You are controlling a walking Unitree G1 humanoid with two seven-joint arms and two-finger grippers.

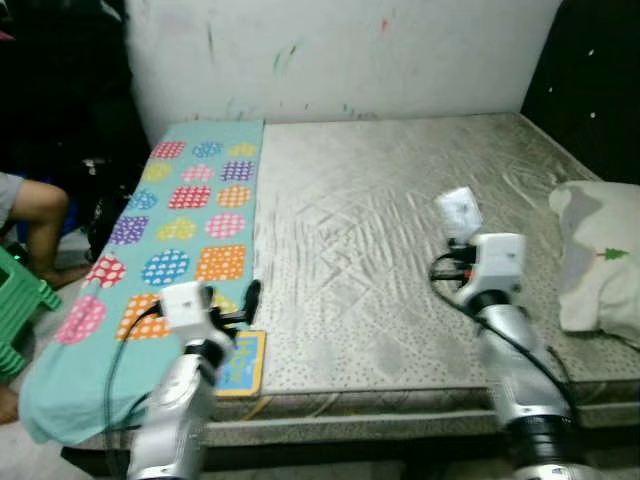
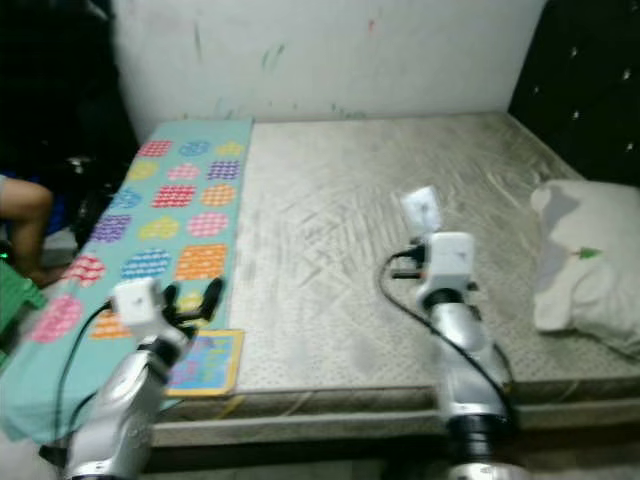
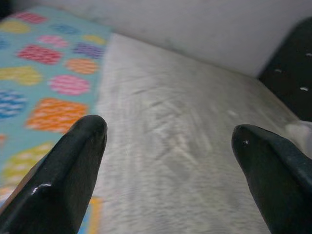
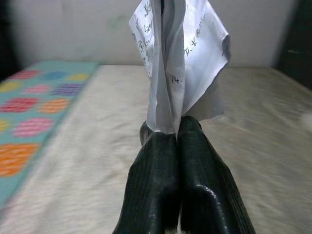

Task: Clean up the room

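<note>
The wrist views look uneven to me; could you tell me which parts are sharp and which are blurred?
Right wrist view: the closed fingers and the crumpled paper they pinch are sharp, the handwriting partly readable; the mattress behind is soft. Left wrist view: the open fingers are sharp with a small glare spot; the patterned cloth is smeared.

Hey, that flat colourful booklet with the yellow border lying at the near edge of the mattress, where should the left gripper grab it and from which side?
Probably the near edge of the flat colourful booklet, coming in from the foot of the grey mattress. It lies flat, so a pinch from above has nothing to bite, but its near edge sits at the mattress edge, where one finger might slip underneath. The left gripper hovers open just beyond it.
</note>
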